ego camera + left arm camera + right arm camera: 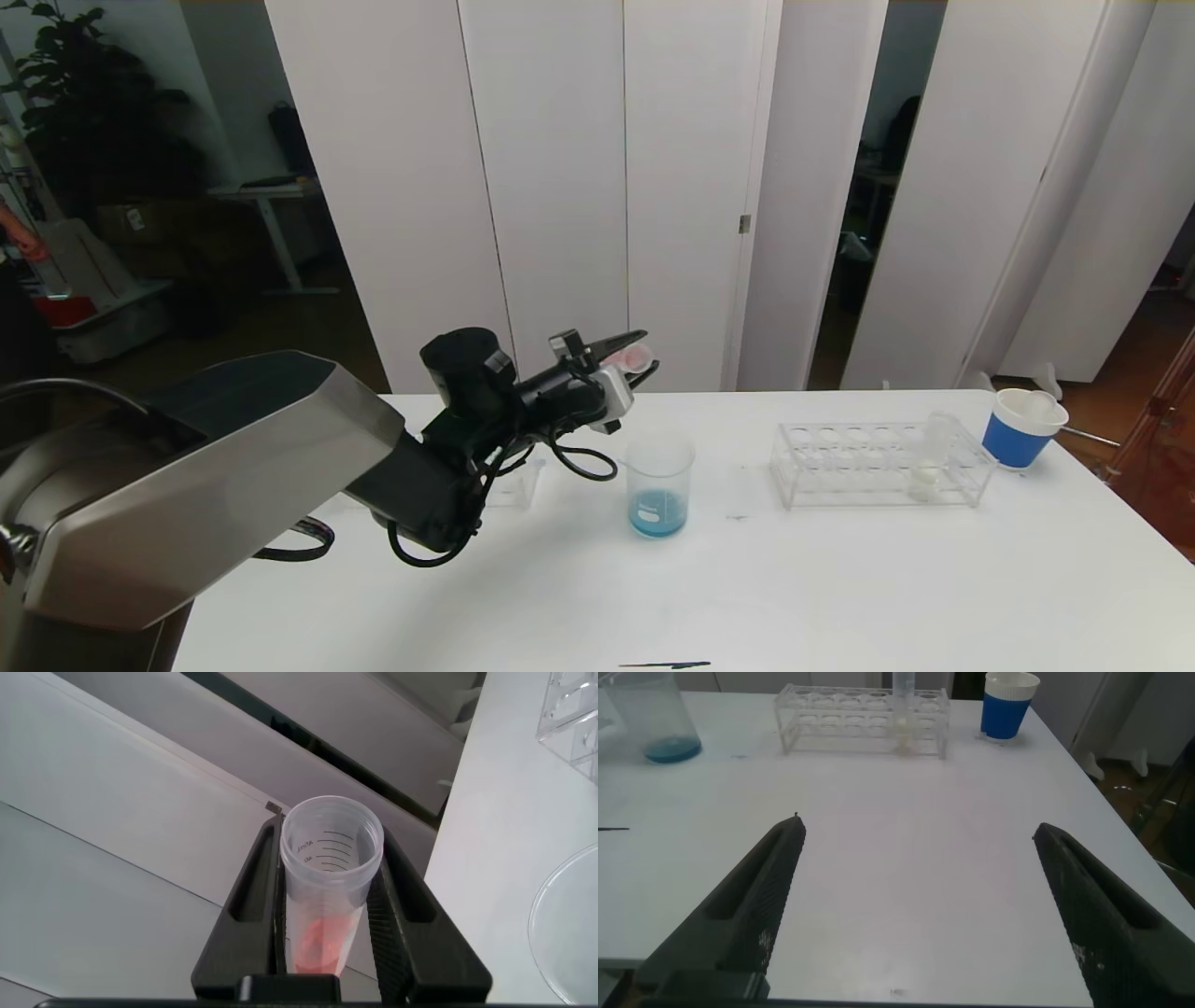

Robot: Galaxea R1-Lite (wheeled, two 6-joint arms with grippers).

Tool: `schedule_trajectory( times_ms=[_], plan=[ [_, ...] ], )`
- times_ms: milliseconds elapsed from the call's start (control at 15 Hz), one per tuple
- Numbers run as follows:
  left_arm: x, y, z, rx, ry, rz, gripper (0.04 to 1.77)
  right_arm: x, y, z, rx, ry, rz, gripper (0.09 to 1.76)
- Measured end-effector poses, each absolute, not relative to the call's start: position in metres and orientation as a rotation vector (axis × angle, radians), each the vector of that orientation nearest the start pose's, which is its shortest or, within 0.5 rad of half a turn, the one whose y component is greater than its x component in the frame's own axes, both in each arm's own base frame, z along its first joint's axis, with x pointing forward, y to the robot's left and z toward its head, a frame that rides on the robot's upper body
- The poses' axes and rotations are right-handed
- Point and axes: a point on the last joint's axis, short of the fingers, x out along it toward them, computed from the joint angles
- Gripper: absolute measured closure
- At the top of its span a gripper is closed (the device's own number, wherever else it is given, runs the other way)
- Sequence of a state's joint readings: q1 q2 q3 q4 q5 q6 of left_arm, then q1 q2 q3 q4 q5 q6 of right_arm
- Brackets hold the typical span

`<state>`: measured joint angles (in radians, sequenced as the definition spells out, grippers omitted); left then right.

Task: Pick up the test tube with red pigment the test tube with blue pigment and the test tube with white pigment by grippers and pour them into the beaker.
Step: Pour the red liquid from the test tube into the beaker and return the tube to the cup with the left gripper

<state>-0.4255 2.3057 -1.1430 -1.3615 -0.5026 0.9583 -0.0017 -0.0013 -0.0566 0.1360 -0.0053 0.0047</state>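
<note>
A white table (840, 579) stands before tall white wall panels, with a dim office space beyond on the left, where we see a large dark plant (89, 103) and a desk (266, 191). Our left arm reaches forward over the table's left half, and its left hand (633, 357) is raised above and slightly behind the beaker (659, 486), apart from it. In the left wrist view the left hand (329, 917) is clamped on a clear tube with orange-red liquid (327, 882), one black finger (254, 896) pressed against each side of the tube; the tube's open mouth faces the camera, printed scale lines show inside, and the liquid sits at its far end. From the head view the same tube (636, 356) shows only as a pinkish tip between the fingers.

The beaker stands upright near the middle of the table, with a shallow layer of blue liquid in its bottom. To its right, well apart, lies a clear plastic rack (878, 462) with rows of round holes. The test tube with white pigment (929, 457) stands upright in the rack's right end, cream-white liquid at its bottom. Just beyond the rack's right end stands a blue-and-white paper cup (1020, 427).

Our right hand (920, 910) does not show from the head view; its own camera shows its two dark fingers spread wide apart over bare table, holding nothing, with the rack (864, 717), beaker (649, 719) and cup (1008, 705) far ahead
</note>
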Motion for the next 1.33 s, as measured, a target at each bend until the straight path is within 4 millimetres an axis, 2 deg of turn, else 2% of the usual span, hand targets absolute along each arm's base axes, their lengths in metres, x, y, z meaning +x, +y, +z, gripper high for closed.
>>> schedule_trajectory(
  times_ms=[200,467,867,1333],
  plan=[
    [0.394,-0.19,0.11,0.9,-0.668,-0.802,1.23,-0.028,0.0,0.077,0.004,0.078,-0.008,0.1],
    [0.401,-0.186,0.115,0.947,-0.765,-0.75,1.23,-0.028,0.0,0.077,0.005,0.078,-0.008,0.1],
    [0.406,-0.187,0.105,1.051,-0.858,-0.679,1.23,-0.028,0.0,0.077,0.004,0.078,-0.008,0.1],
    [0.41,-0.188,0.097,1.128,-0.873,-0.642,1.23,-0.028,0.0,0.077,0.004,0.078,-0.008,0.1]
  ],
)
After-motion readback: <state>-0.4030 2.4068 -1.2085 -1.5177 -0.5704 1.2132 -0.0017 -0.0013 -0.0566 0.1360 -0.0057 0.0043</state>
